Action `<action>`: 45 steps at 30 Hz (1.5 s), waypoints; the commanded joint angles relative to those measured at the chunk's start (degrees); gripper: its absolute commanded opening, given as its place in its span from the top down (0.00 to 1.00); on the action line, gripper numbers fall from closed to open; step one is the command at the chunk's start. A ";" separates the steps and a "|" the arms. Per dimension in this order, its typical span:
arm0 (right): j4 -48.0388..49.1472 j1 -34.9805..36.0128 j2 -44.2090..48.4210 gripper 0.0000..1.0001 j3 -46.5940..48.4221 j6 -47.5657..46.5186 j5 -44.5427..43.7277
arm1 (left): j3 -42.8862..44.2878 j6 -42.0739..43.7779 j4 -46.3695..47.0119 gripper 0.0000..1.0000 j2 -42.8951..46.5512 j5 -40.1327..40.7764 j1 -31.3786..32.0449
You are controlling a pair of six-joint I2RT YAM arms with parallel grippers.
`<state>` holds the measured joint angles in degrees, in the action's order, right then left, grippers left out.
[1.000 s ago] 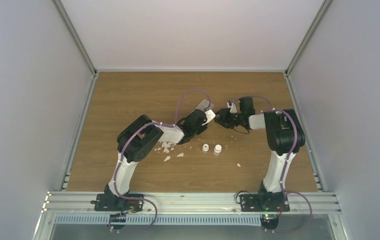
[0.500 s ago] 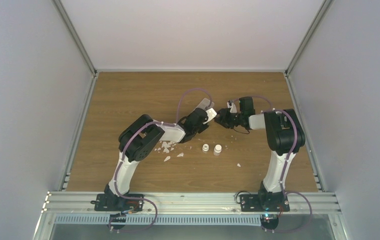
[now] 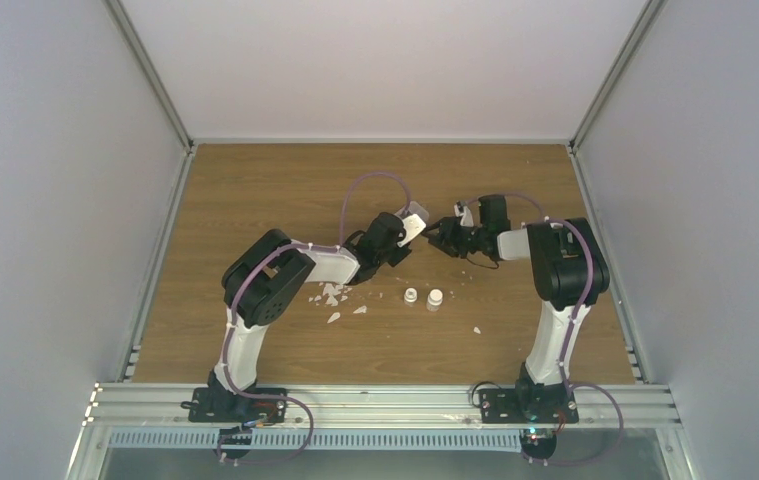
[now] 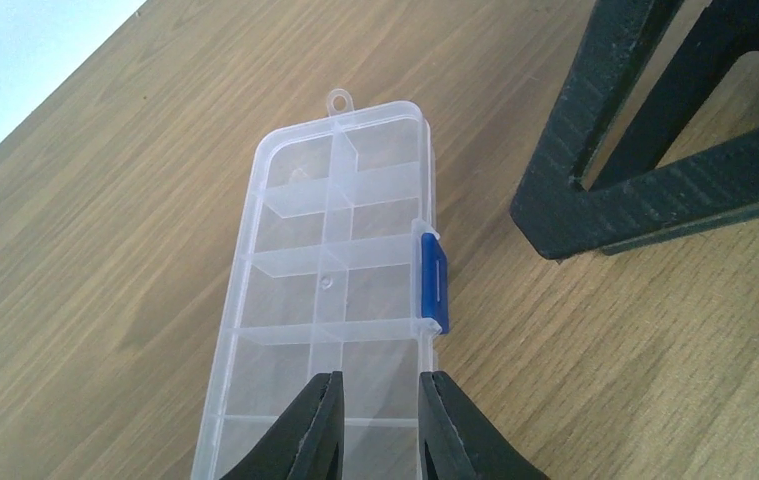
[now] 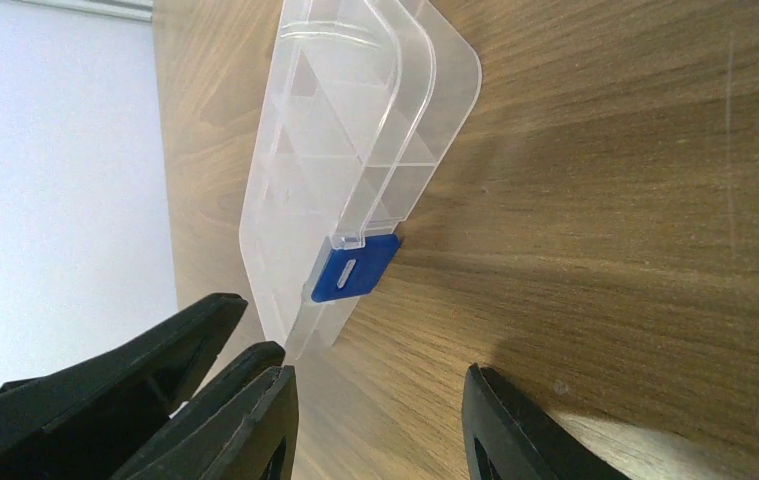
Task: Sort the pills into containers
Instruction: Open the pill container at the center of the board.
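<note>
Since a second ago the left arm (image 3: pixel 265 285) has swung its elbow leftward and drawn its wrist back a little, while the right arm (image 3: pixel 560 265) looks unchanged. The left claw (image 4: pixel 382 395) stands with its black fingers narrowed to a slim gap over the near end of the flat clear plastic organiser box (image 4: pixel 335 250), straddling its right-hand column; whether they actually pinch the plastic I cannot tell. That box lies flat on the brown wooden table (image 4: pixel 105 250) between the two claws, lid down. Its blue plastic latch (image 4: pixel 434 283) is on the side facing the right claw (image 5: pixel 377 385), whose fingers are spread wide with only bare wood between them. The likeliest trouble, as I judge it, comes from a light, slick box caught at one end only: a squeeze there could skid it, pivot it toward the right claw, or tip its far end up. If the latch is snapped shut, prying at it without a firm hold could flip the box over. Later, tiny grains poured carelessly might scatter among the debris. Counting: one box, showing two columns and at least five rows of compartments, all seemingly empty; one latch; two small white cylinders (image 3: pixel 411 296) nearer the arm bases; a scatter of irregular white flakes (image 3: pixel 330 294), a cluster plus about three strays, too small to count exactly; and no orange-yellow pills that I can make out.
</note>
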<state>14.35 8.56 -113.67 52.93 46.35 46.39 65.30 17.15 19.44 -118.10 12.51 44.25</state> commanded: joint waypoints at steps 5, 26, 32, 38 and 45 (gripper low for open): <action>4.86 1.46 -3.25 0.00 -1.82 9.30 2.72 | 1.82 -1.90 0.71 0.46 0.04 -2.82 -0.39; 0.37 3.94 -7.91 0.00 3.35 13.58 -0.60 | 8.82 -6.99 -8.04 0.20 2.73 -26.04 -14.48; -0.71 3.96 -8.68 0.01 5.19 13.51 -0.95 | 11.42 -7.38 -10.88 0.31 -1.12 -31.78 -15.21; -1.29 3.94 -9.18 0.00 5.76 13.05 -0.86 | 13.54 -7.22 -12.97 0.32 -3.80 -34.90 -16.07; -1.21 4.00 -9.40 0.00 5.87 13.07 -0.86 | 15.29 -7.39 -14.39 0.28 -5.64 -35.30 -16.47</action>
<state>17.58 12.23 -119.81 59.20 59.44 49.25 78.50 9.85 4.36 -122.45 -21.21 28.36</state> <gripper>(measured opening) 0.994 0.709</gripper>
